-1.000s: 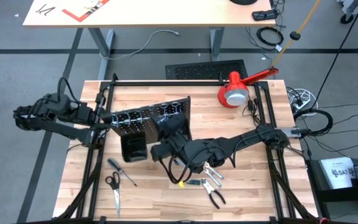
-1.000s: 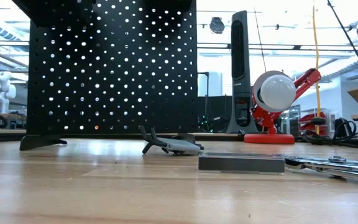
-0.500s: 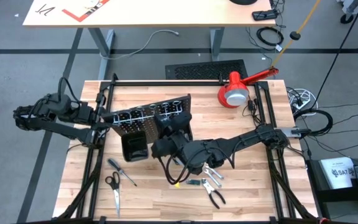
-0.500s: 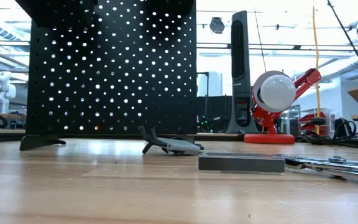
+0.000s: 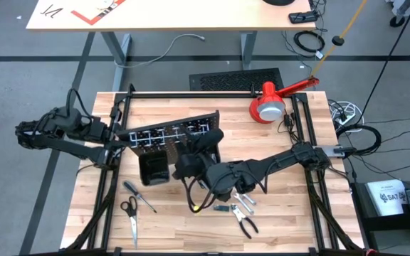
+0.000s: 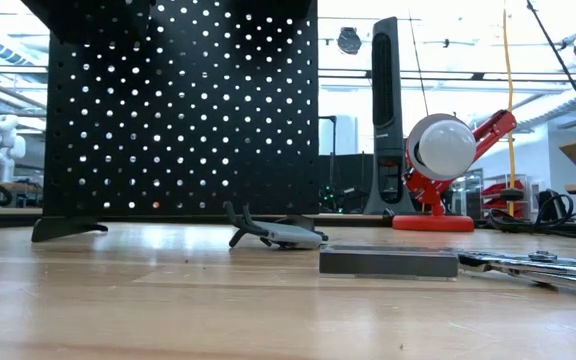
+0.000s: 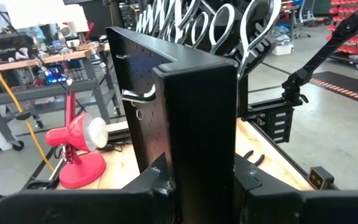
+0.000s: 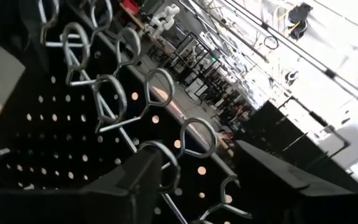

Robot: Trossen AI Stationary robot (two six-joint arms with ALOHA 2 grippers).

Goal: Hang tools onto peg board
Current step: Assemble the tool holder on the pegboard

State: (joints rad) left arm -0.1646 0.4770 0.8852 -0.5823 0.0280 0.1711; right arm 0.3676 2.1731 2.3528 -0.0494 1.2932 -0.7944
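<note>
Facing the peg board (image 5: 171, 135) mid-table, right gripper (image 5: 186, 158) sits spread right at its ring row (image 8: 129, 81), holding nothing. Left gripper (image 5: 123, 135) clamps board's left edge. Remaining tools (image 5: 242, 208) lie behind right arm, nearer it, toward table front.

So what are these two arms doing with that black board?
The left tool grips the edge of the peg board, holding it upright on the table. The right tool is open, close to the board's row of silver rings, holding nothing. Scissors, a screwdriver and pliers lie on the table, not yet hung.
</note>
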